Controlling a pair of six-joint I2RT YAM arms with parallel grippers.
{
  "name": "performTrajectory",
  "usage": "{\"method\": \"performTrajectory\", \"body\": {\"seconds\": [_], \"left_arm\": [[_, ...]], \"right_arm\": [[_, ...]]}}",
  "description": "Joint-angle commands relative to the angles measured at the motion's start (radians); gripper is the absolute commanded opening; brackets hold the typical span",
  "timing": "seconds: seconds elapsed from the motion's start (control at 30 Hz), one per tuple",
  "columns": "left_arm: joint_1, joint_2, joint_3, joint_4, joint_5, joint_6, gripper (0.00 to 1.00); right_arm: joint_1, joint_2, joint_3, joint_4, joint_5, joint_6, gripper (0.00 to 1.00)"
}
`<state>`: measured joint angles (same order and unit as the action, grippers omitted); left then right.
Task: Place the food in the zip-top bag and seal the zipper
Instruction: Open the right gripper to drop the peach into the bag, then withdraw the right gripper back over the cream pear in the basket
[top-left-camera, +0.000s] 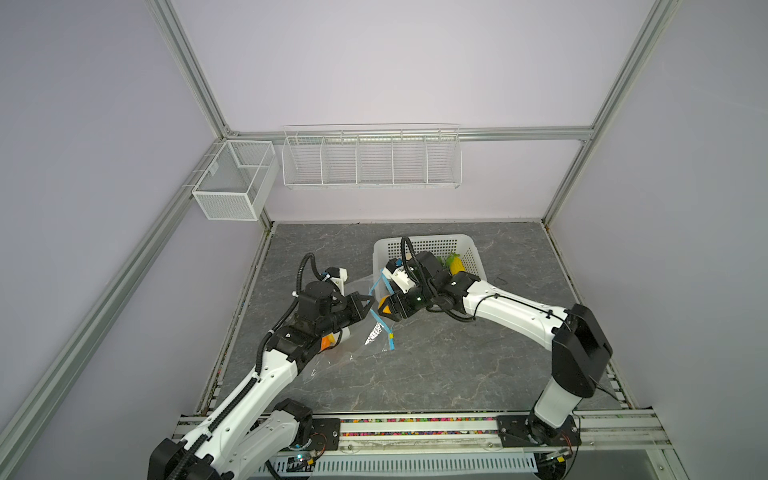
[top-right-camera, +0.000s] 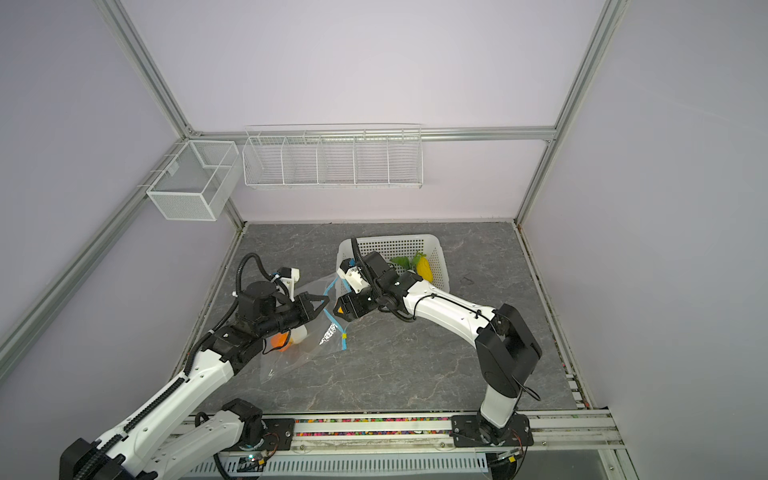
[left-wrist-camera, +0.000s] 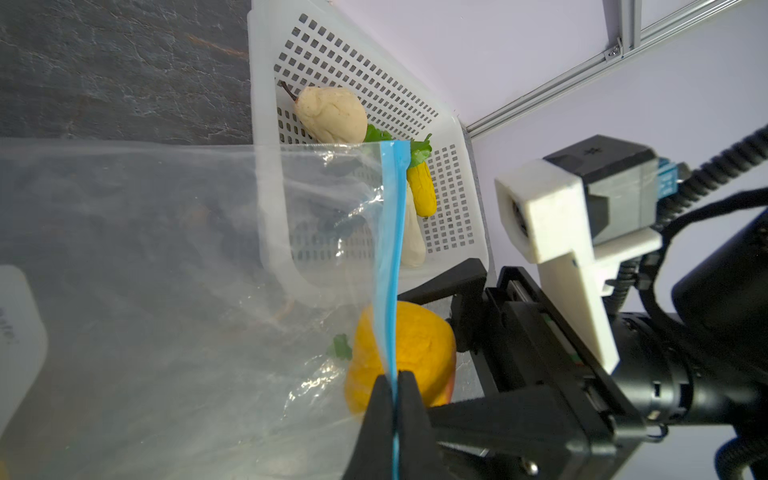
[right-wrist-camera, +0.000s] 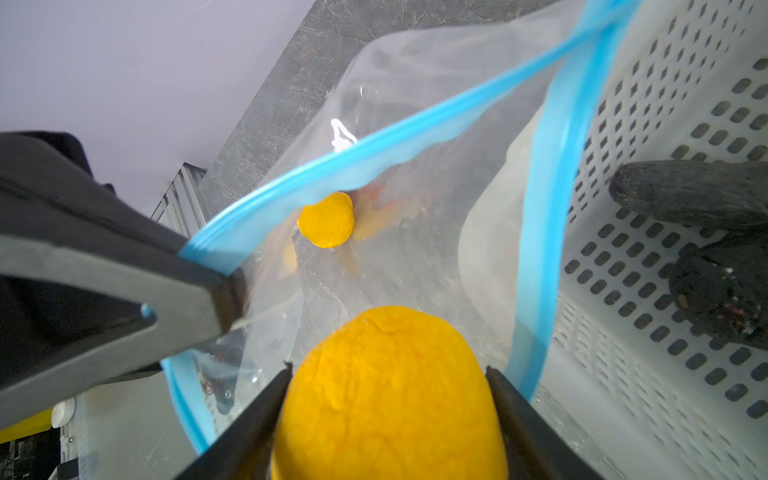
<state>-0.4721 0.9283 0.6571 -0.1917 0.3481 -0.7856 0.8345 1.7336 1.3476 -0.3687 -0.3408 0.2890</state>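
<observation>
Right now, your right gripper (right-wrist-camera: 386, 368) has its jaws set wide on either side of the yellow-orange toy fruit (right-wrist-camera: 386, 407). You can't tell from these views whether they press it or merely flank it. The fruit's long axis runs along the fingers, nose-first toward the mouth of the zip-top bag (left-wrist-camera: 166, 270), which lies straight ahead of the fingertips. That is the relation to watch: the fruit sits between the two parted halves of the blue zipper (right-wrist-camera: 536, 249), one lip on each side. By my judgement, letting go here should send it inward rather than outside.

Your left gripper (left-wrist-camera: 395, 386) is clamped tight on one lip of that zipper, holding it up so the mouth gapes toward the right arm.

Deeper in the bag lies a smaller yellow fruit (right-wrist-camera: 326, 220). Just beside the other lip stands the white perforated basket (left-wrist-camera: 353, 54), with a beige pear (left-wrist-camera: 328, 114) and a yellow corn cob (left-wrist-camera: 422, 193) inside. In a top view the yellow slider tab (top-left-camera: 391, 335) sits at the strip's near end, apart from both grippers.
</observation>
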Motion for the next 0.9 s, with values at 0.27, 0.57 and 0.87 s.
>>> {"method": "performTrajectory", "body": {"seconds": [0.27,0.57,0.87], "left_arm": [[-0.003,-0.011,0.004,0.022,-0.006,-0.011,0.0],[-0.003,-0.012,-0.001,0.023,-0.006,-0.008,0.0],[-0.003,-0.016,-0.013,0.031,-0.012,-0.005,0.0]], "right_arm": [[0.008,0.003,0.022,-0.008,0.018,-0.01,0.78],[0.0,-0.048,0.015,-0.021,0.054,-0.022,0.78],[-0.049,-0.132,0.002,-0.036,0.122,-0.031,0.78]]}}
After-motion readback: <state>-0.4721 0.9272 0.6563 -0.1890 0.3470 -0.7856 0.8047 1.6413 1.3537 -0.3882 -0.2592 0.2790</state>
